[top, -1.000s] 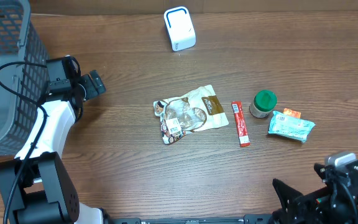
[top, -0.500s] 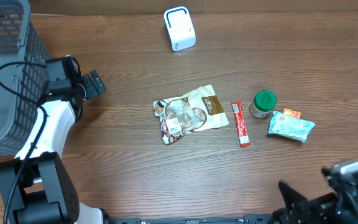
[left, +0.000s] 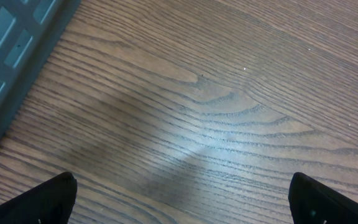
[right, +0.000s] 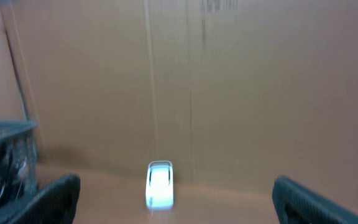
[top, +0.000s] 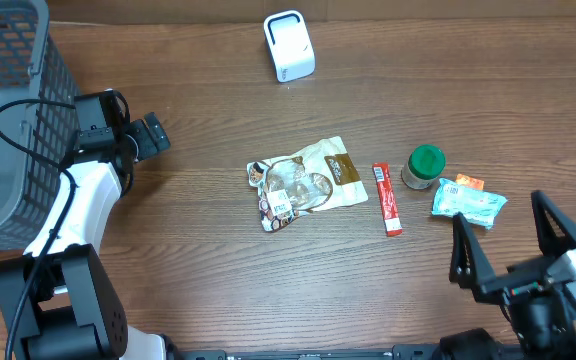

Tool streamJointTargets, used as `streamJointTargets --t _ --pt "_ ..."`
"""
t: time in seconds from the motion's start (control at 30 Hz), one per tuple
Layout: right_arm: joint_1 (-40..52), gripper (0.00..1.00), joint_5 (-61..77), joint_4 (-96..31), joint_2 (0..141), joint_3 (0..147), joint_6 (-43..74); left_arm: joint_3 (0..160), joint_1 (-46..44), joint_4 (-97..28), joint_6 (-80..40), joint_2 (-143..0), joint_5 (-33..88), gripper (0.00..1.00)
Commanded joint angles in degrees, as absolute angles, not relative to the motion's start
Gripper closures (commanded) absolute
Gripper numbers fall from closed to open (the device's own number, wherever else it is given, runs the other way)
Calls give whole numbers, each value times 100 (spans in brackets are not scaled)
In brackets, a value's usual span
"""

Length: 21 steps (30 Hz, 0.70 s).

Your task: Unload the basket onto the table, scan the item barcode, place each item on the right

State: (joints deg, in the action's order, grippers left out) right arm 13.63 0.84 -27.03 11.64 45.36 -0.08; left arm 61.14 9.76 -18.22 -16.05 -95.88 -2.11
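Note:
Several items lie mid-table in the overhead view: a brown snack pouch, a red stick pack, a green-lidded jar and a teal packet. The white scanner stands at the far edge; the right wrist view shows it blurred, far ahead between the dark fingers. My right gripper is open and empty, near the front right, just short of the teal packet. My left gripper is open and empty at the left, over bare wood.
A grey plastic basket fills the far left corner, close beside the left arm; its edge shows in the left wrist view. A cardboard wall rises behind the table.
The right arm has come up from the bottom edge and swung forward, its open fingers now pointing toward the far edge. The left arm and the items have not moved.

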Motion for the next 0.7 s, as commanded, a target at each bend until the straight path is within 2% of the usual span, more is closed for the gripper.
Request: streamJointTargets --t 0.0,0.13,0.37,0.67 --pt "1343 0 73 -1645 875 3723 -47 6208 972 -1815 -1520 -9450 -187 0" --pt "1341 0 172 -364 574 2818 -45 6208 972 -1815 -1520 -9450 -187 0" --pt "1341 0 311 952 16 1483 -43 6208 974 -1815 -1520 -9450 -187 1" --pt "1341 0 314 1256 16 489 -38 6208 972 -1815 -1520 -9450 -187 1"
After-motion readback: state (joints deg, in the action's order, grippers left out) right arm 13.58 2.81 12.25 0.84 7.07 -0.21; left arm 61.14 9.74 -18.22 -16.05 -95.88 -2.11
